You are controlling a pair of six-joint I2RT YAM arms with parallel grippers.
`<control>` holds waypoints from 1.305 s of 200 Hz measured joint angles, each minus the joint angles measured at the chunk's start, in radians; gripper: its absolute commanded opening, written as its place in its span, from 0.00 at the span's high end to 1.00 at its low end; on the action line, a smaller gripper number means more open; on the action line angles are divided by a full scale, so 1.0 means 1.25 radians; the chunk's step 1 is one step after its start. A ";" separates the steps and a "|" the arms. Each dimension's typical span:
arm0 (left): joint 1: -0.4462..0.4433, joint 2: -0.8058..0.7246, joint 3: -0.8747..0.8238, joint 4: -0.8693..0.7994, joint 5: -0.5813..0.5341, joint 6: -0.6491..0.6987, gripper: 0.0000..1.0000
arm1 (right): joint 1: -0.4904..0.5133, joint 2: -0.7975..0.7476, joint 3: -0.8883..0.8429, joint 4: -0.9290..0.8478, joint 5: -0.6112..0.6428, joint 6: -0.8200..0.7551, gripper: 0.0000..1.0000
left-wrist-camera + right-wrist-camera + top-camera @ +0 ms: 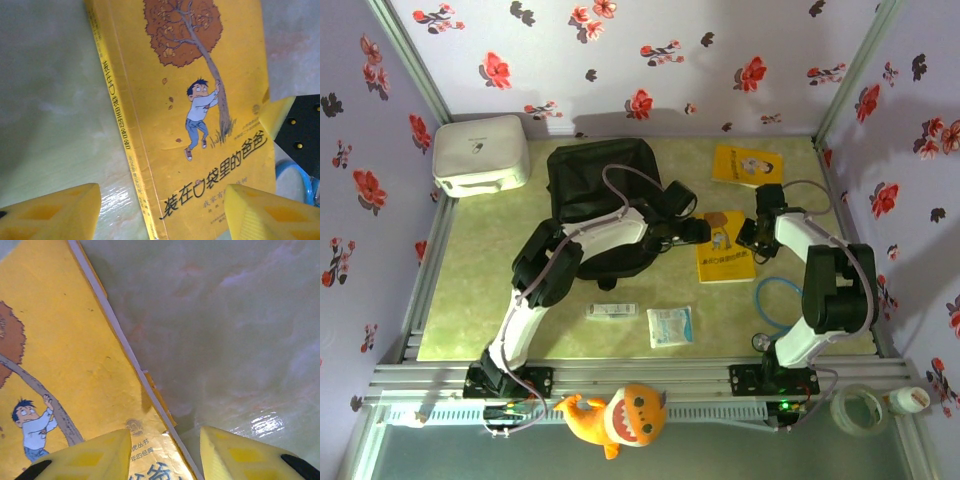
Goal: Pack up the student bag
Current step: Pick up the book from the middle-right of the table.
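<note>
My left gripper [162, 200] is hovering with jaws apart, straddling the yellow book's [200, 100] spine edge, clamping nothing. My right gripper [165, 440] is gaping likewise across its opposite edge. The student bag [600, 180] is lying upper centre, left of the book.

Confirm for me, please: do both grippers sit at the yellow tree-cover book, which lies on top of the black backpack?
Not quite. The yellow book lies flat on the table beside the student bag, not on top of it, as the top external view shows. The left gripper and right gripper do sit at it.
</note>
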 measured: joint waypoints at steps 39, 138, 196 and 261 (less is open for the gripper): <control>0.000 0.051 0.055 -0.023 0.004 -0.004 0.44 | 0.000 0.011 0.001 -0.003 0.002 0.000 0.64; -0.001 0.127 0.122 -0.067 0.063 -0.010 0.52 | 0.000 0.025 0.000 0.004 -0.004 0.003 0.67; 0.000 0.158 0.161 -0.075 0.091 -0.022 0.55 | 0.000 0.025 0.000 0.006 -0.003 0.003 0.67; -0.002 0.166 0.181 -0.088 0.097 -0.028 0.47 | 0.000 0.025 -0.005 0.012 -0.004 0.009 0.67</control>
